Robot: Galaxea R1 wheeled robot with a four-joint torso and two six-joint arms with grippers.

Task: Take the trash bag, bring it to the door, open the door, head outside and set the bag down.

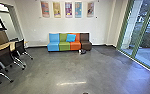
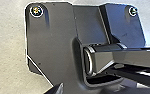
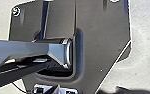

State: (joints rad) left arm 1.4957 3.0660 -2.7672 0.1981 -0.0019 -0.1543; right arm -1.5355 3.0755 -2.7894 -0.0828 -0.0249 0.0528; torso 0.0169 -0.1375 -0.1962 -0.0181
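A blue cushion rests on the sofa. Glass panels stand to the right. Whether either side's grip is open or closed, I cannot tell.

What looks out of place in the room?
A small black-and-white item, unidentifiable, lies on the smooth grey floor by the multicoloured block sofa, possibly dropped. The square light-blue cushion leans askew across its green and orange backs.

The dark plate has round fittings; the bar, a silver ring.
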